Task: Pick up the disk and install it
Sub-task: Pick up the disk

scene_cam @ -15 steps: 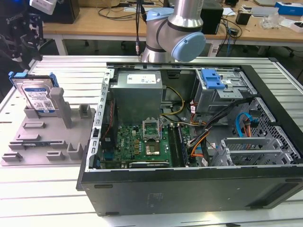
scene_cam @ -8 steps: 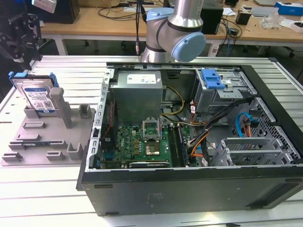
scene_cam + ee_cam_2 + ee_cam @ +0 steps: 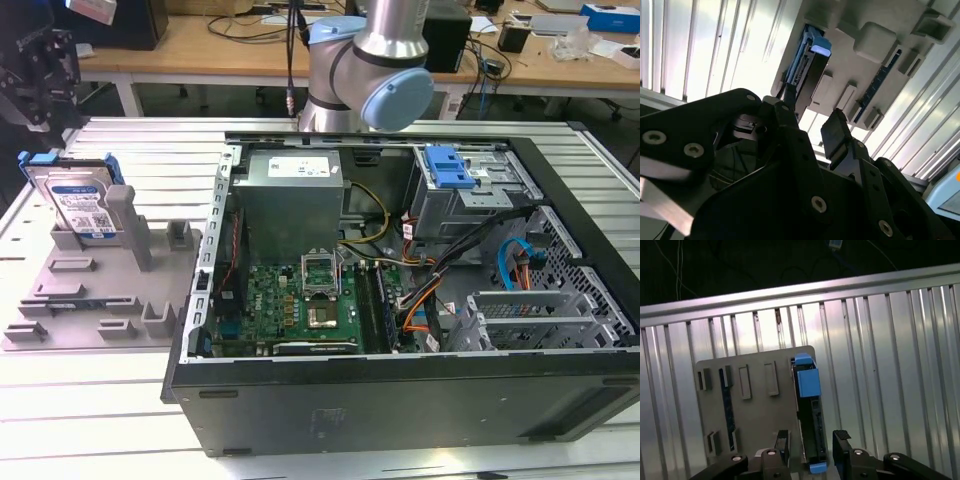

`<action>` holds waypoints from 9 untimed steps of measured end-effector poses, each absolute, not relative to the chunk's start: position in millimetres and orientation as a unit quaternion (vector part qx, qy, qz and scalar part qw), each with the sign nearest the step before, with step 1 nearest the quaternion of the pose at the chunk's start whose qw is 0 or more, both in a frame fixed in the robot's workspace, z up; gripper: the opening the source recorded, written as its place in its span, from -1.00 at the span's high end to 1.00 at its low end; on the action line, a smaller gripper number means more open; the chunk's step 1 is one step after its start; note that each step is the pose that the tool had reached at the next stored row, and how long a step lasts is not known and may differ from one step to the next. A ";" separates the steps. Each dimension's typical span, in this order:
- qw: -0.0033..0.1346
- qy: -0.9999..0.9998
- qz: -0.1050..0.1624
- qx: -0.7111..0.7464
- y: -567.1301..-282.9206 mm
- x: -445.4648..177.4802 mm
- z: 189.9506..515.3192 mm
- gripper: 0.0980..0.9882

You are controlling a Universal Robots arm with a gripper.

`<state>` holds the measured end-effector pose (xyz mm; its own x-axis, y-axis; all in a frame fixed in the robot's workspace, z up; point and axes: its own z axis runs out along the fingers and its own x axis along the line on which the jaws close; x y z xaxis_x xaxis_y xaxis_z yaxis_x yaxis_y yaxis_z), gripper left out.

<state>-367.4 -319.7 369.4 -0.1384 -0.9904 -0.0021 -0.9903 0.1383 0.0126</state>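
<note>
Ribbed alu table (image 3: 150, 150): disk (image 3: 810, 410) upright in grey tray (image 3: 760, 415); end effector (image 3: 812, 439) above it, spread wide, empty.

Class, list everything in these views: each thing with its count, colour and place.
disk: one, silver-grey in blue bracket, upright in the tray
tray: one, grey, on the table, exterior view's left
computer case: one, black, open, exterior view's right
latch piece: one, blue, inside the case
table: one, silver, ribbed, under everything
arm: one, silver and light blue, behind the case
gripper: one, black, open, above the disk
</note>
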 end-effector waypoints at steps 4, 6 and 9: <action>0.004 -0.742 -0.005 0.671 -319.0 -369.6 367.5 0.14; 0.003 -0.731 -0.005 0.683 -318.6 -369.7 366.9 0.14; 0.004 -0.717 -0.005 0.697 -317.9 -370.0 366.2 0.14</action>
